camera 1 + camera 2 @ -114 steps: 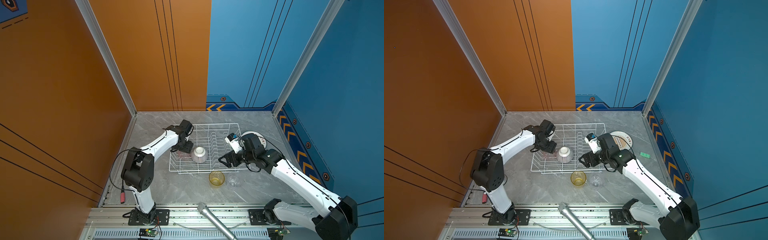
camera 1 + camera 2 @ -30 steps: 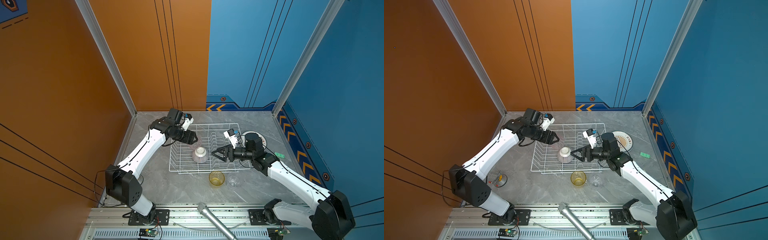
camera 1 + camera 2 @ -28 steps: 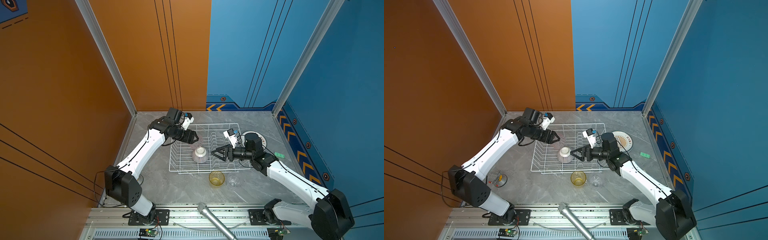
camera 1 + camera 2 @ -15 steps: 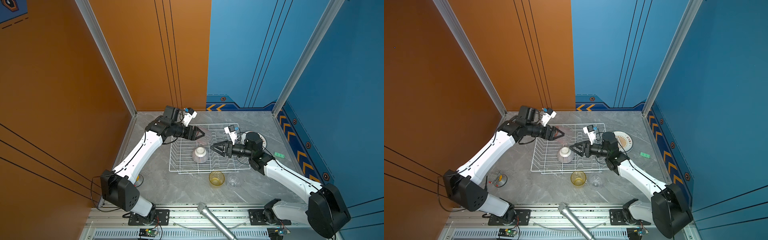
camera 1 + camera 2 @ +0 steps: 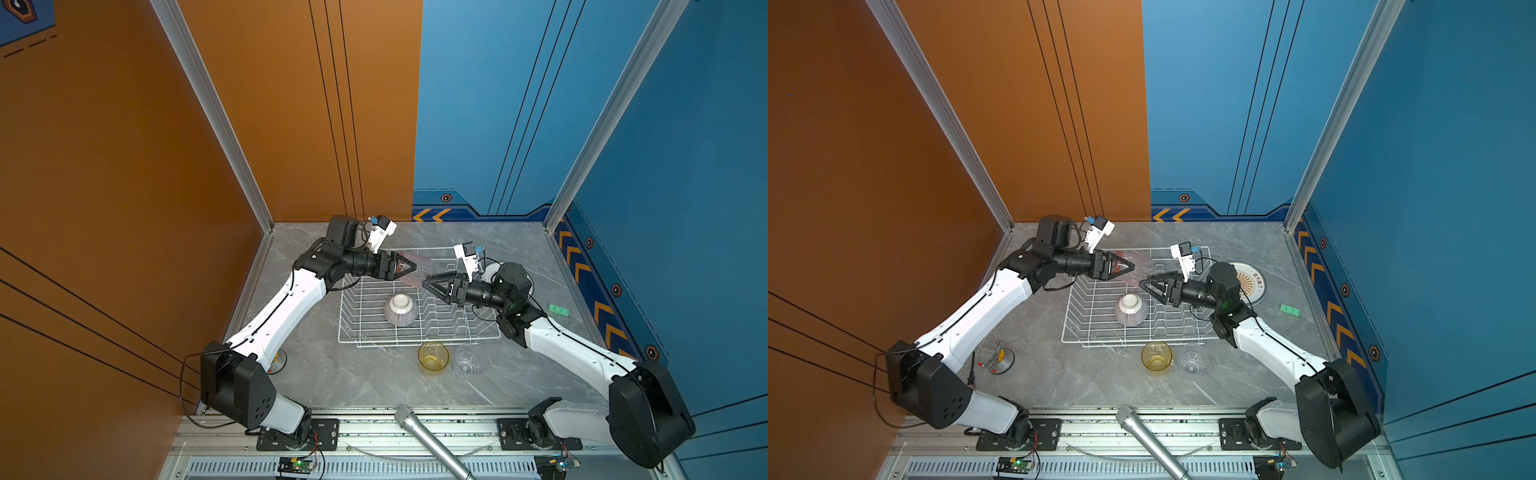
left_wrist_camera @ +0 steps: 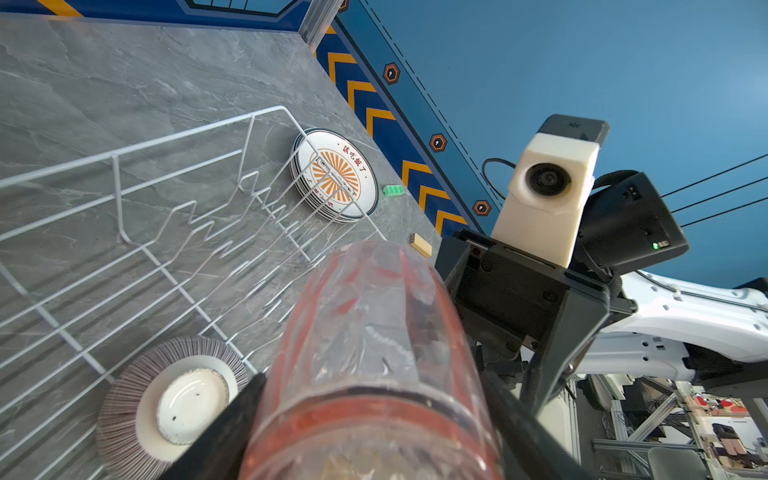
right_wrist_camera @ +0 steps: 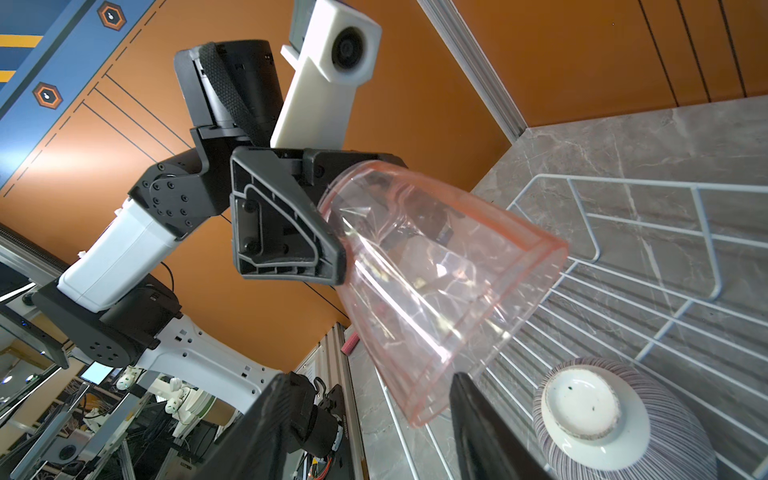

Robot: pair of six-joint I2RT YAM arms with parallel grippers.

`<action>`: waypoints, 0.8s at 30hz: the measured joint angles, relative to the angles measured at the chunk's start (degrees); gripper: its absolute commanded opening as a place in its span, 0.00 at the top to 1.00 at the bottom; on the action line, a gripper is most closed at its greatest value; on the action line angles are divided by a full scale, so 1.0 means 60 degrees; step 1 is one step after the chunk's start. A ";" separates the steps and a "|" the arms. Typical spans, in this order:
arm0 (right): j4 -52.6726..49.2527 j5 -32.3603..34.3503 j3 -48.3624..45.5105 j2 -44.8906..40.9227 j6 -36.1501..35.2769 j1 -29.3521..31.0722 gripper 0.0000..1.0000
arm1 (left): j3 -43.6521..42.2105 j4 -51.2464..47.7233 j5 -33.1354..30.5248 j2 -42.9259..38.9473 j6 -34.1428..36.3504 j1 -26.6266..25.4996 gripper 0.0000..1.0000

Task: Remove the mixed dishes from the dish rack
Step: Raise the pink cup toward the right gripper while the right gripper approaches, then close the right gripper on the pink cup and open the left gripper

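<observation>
The left fingers (image 7: 291, 232) clench the base of a pink glass tumbler (image 7: 436, 282), which lies on its side in the air above the far end of the white wire dish rack (image 5: 453, 328). The right fingers (image 7: 490, 424) straddle its open rim; I cannot tell whether they pinch it. An upturned striped white bowl (image 5: 400, 309) sits in the rack. An amber glass tumbler (image 5: 433, 358) and a clear glass tumbler (image 5: 468, 360) stand on the grey bench (image 5: 374, 386) just in front of the rack. Stacked sunburst plates (image 5: 1250, 282) lie beside the rack.

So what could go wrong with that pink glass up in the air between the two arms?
The left gripper holds the pink tumbler sideways by its base. If it lets go before the right gripper has closed on the rim, the glass may drop onto the dish rack, near the striped bowl. A pinch on the thin rim alone might slip.
</observation>
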 measured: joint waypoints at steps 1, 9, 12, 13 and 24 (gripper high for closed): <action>0.0149 -0.0004 0.0011 0.0062 0.0076 0.0000 0.44 | -0.0047 0.0175 0.0062 0.0000 -0.0087 -0.0015 0.82; 0.1643 -0.0186 0.0102 0.0605 0.0929 0.0000 0.53 | -0.0528 0.1515 0.0390 -0.0007 -0.0776 -0.0244 0.82; 0.2248 -0.0222 0.0153 0.0798 0.1279 0.0000 0.67 | -0.0743 0.1938 0.0499 -0.0007 -0.1056 -0.0251 0.81; 0.2386 -0.0222 0.0153 0.0838 0.1410 -0.0004 0.73 | -0.0765 0.2055 0.0561 -0.0007 -0.1118 -0.0251 0.82; 0.3850 -0.0743 0.0259 0.1016 0.1953 -0.0069 1.00 | -0.0769 0.2943 0.1286 -0.0098 -0.1723 -0.0248 0.82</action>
